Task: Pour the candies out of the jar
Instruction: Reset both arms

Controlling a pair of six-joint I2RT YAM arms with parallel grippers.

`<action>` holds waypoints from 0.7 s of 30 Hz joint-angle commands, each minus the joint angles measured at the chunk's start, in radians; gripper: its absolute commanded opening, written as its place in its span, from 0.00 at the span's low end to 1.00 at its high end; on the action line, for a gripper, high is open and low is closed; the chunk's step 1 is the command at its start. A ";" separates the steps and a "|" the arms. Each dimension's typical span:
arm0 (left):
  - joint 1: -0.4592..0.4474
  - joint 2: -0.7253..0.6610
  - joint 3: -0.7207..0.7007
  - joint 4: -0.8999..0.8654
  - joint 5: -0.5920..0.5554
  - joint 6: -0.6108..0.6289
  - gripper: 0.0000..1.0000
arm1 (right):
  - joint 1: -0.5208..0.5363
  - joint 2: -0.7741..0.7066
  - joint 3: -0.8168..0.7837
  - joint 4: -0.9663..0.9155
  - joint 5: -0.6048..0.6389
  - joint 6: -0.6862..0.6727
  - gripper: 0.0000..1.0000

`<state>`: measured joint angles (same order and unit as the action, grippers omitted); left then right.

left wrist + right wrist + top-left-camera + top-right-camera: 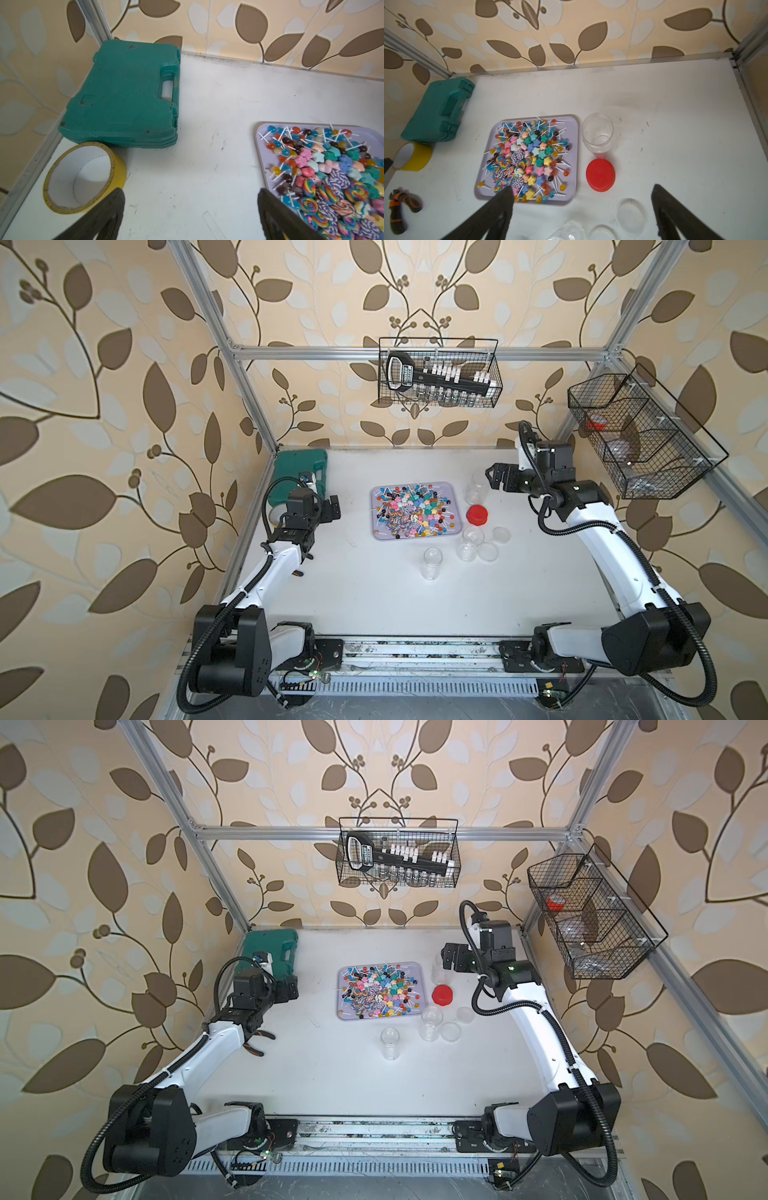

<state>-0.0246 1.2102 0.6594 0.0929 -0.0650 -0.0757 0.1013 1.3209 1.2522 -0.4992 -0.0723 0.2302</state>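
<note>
Clear jar faint beside right tool, candies tiny, blurred

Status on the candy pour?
Left tool open, right tool open, both empty. Candies on tray; jar stands empty beside it, lid off. Nothing blocking.

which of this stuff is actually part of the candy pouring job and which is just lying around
Part of the job:
candies, heaped on the lavender tray
empty clear jar, upright beside the tray
red lid, off, on the table next to the jar

Just lying about:
green case
yellow tape roll
pliers
spare clear jars
loose clear lids
wire baskets
</note>
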 commanded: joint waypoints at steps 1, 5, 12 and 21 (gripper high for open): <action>0.006 0.017 -0.052 0.160 -0.023 0.043 0.99 | -0.016 -0.033 -0.100 0.203 0.041 0.031 0.99; 0.006 0.048 -0.096 0.247 0.006 0.066 0.99 | -0.032 -0.047 -0.255 0.386 0.022 -0.080 0.99; 0.006 0.116 -0.132 0.332 0.060 0.086 0.99 | -0.047 -0.038 -0.484 0.655 0.043 -0.185 0.99; 0.000 0.109 -0.153 0.348 0.113 0.125 0.99 | -0.083 -0.015 -0.790 1.100 0.146 -0.186 0.99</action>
<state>-0.0246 1.3327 0.5167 0.3916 0.0151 0.0193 0.0219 1.2938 0.5140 0.3813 0.0200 0.0586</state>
